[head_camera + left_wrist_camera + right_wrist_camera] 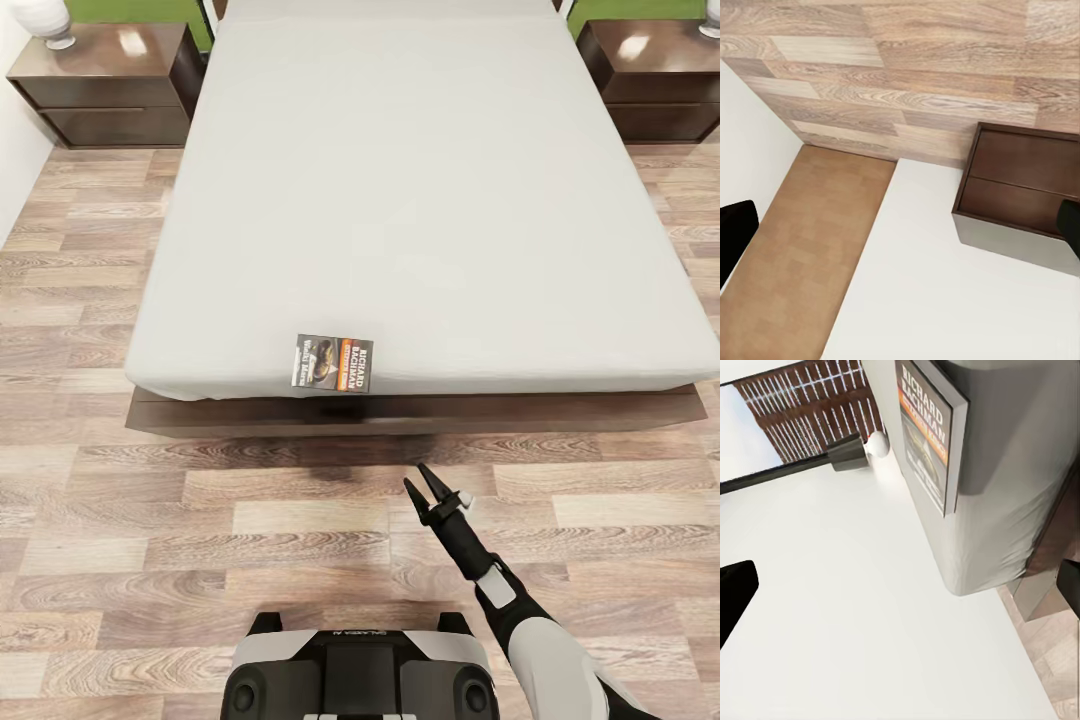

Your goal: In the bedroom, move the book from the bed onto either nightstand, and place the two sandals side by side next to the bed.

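The book (pixel 334 362) lies flat at the near edge of the bed's light-grey mattress (pixel 420 180), dark cover with an orange band. My right gripper (pixel 417 477) hovers open over the floor just in front of the bed frame, a little right of the book and short of it. In the right wrist view the book (pixel 926 435) sits on the mattress (pixel 1012 480) ahead of the open right gripper (pixel 900 589), nothing between its fingers. A nightstand (pixel 100 85) stands at the bed's far left, another nightstand (pixel 655 80) at the far right. The left gripper (pixel 900 229) is open and empty. The sandals are out of view.
Wood-plank floor (pixel 150 540) runs around the bed. A white lamp base (pixel 45 22) stands on the left nightstand. In the left wrist view a dark two-drawer cabinet (pixel 1020 187) stands by a white wall (pixel 750 157). My robot base (pixel 360 675) is at the near edge.
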`<state>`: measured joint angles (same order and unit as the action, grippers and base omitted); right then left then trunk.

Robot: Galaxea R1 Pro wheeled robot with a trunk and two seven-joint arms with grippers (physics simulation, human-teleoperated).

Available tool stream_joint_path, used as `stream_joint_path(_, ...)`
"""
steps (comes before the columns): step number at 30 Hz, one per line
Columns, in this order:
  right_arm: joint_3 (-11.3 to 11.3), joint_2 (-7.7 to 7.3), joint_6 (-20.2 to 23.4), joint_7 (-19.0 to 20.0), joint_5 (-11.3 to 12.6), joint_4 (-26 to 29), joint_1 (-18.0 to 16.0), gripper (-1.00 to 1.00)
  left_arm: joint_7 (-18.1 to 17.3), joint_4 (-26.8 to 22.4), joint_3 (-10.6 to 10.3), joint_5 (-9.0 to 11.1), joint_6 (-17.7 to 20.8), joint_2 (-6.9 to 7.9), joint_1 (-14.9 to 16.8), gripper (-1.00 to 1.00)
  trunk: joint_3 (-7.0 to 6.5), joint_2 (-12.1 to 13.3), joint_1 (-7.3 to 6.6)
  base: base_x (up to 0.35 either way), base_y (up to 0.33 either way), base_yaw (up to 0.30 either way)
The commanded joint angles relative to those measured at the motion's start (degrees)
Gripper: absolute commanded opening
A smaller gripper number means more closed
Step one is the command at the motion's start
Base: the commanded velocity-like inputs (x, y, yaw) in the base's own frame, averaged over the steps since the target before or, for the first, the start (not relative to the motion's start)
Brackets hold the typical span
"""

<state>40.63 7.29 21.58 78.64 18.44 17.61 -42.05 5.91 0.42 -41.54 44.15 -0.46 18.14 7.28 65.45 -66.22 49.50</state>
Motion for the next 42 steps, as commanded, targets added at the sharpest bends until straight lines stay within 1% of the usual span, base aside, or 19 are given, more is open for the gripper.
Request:
stream_joint_path(1, 0.03, 0.03, 0.58, 0.08, 0.22, 0.05, 0.0, 1.0, 0.08, 0.04, -0.48, 0.39, -0.05, -0.01, 0.02, 1.0, 0.02, -0.02, 0.0, 0.0, 0.129, 0.0)
stream_joint_path(5, -0.1, 0.56, -1.72, -1.22, 0.31, -0.15, -0.03, 1.0, 0.07, 0.03, -0.53, 0.37, -0.1, -0.11, -0.04, 1.0, 0.02, -0.02, 0.0, 0.0, 0.191, 0.0)
stream_joint_path(10, -0.18, 0.74, -3.27, -2.02, 0.3, -0.26, -0.04, 1.0, 0.07, 0.01, -0.55, 0.33, -0.41, -0.17, -0.06, 1.0, 0.02, -0.02, 0.0, 0.0, 0.133, 0.0)
stream_joint_path(18, -0.2, 0.79, -3.76, -2.29, 0.3, -0.29, -0.05, 1.0, 0.07, -0.01, -0.58, 0.22, -0.61, -0.14, -0.07, 1.0, 0.02, -0.02, 0.0, 0.0, 0.174, 0.0)
stream_joint_path(33, 0.25, 0.83, -3.85, -2.36, 1.07, -0.55, -0.05, 1.0, 0.07, 0.02, -0.61, 0.22, -1.36, -0.04, -0.1, 1.0, 0.02, -0.02, 0.0, 0.0, 0.091, 0.0)
stream_joint_path(35, 0.34, 0.85, -3.84, -2.35, 1.4, -0.98, -0.05, 1.0, 0.07, 0.02, -0.59, 0.26, -1.44, -0.01, -0.12, 1.0, 0.02, -0.02, 0.0, 0.0, 0.097, 0.0)
stream_joint_path(42, 0.4, 0.91, -3.91, -2.34, 3.88, -2.35, -0.05, 1.0, 0.07, 0.07, -0.6, 0.22, -1.9, 0.01, -0.18, 1.0, 0.02, -0.02, 0.0, 0.0, 0.039, 0.0)
